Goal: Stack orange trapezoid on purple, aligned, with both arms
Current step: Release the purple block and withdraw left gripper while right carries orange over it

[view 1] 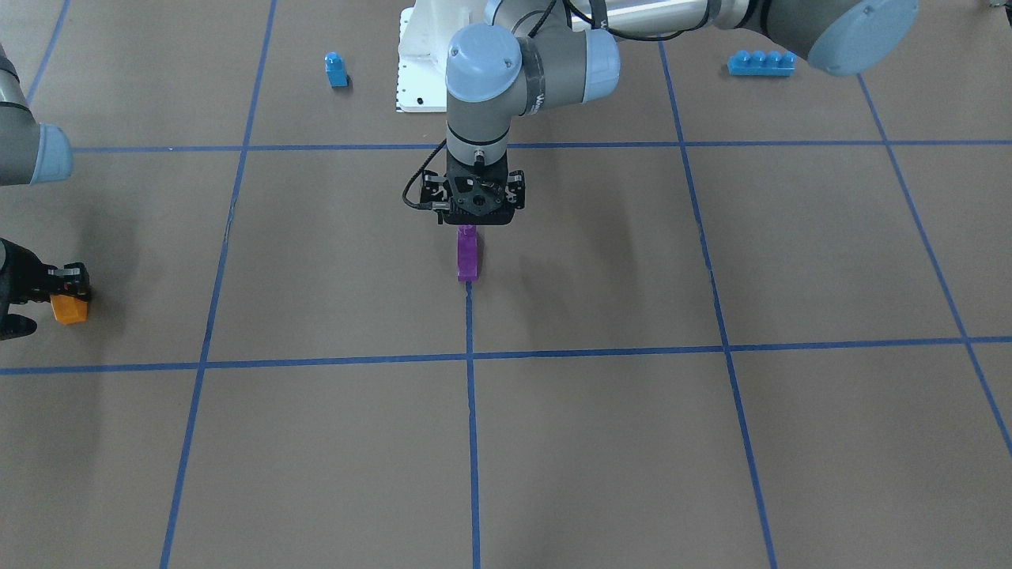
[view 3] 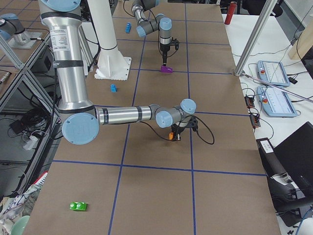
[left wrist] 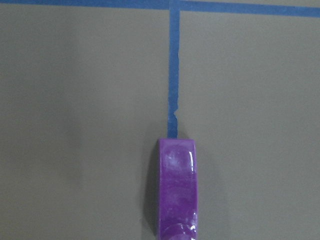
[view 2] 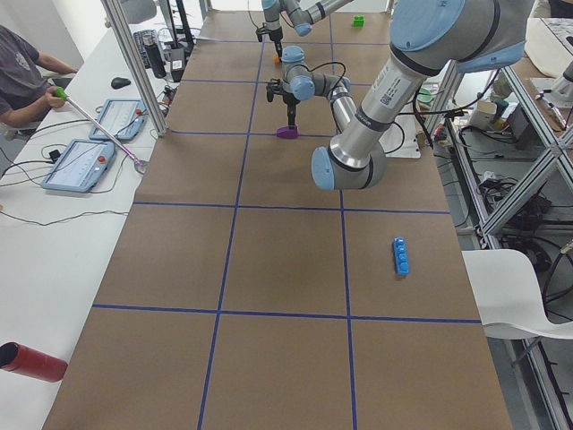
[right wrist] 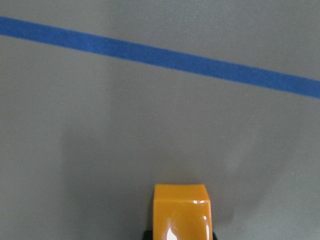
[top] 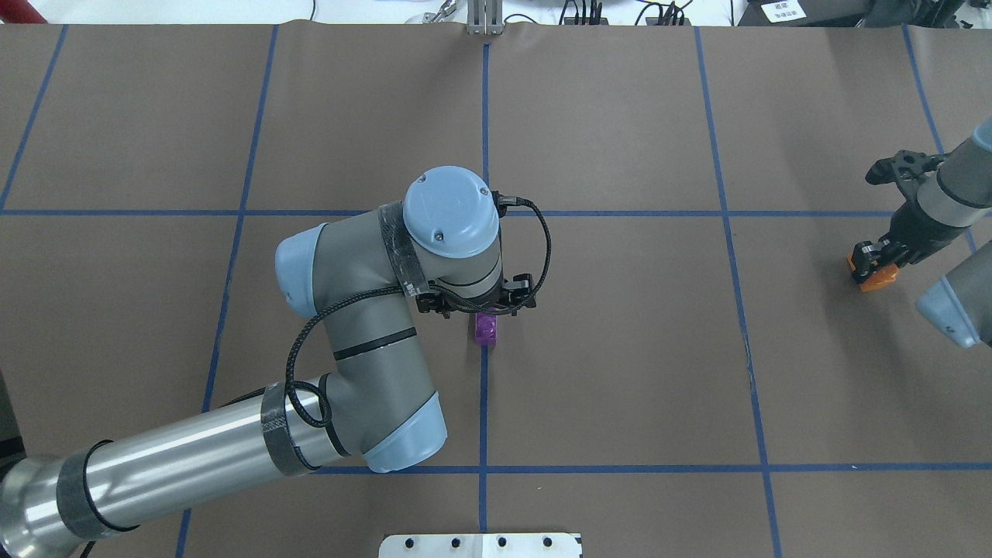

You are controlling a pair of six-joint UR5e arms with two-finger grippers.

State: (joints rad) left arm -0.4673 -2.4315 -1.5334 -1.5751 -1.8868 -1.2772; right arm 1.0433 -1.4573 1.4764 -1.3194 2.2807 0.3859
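The purple (view 1: 467,257) lies near the middle of the table (view 1: 711,435), about halfway between its two ends. It sits lengthwise on a blue tape line (left wrist: 173,75) that runs from the operators' edge towards the robot's edge. The left arm (top: 372,341) reaches in over it, and the left gripper (view 1: 473,215) points straight down directly above the block. Its fingers are hidden by the wrist in the overhead and front views and do not appear in its own camera, so I cannot tell whether they are apart, together or on the block.

The orange trapezoid (top: 877,279) is well apart from the purple, out towards the table's right end. The right arm (top: 957,186) has the right gripper (top: 876,260) down on it. The jaws are clamped on the block, with a black finger showing on each side of the orange in the right wrist view (only the tips, at the bottom of the frame). Whether the block rests on the paper or hangs just clear of it is not visible.

Along the robot's edge a small blue block (view 1: 336,69) stands on one side of the white base plate (view 1: 419,71). A long blue brick (view 1: 760,62) lies on the other side, towards the left end.
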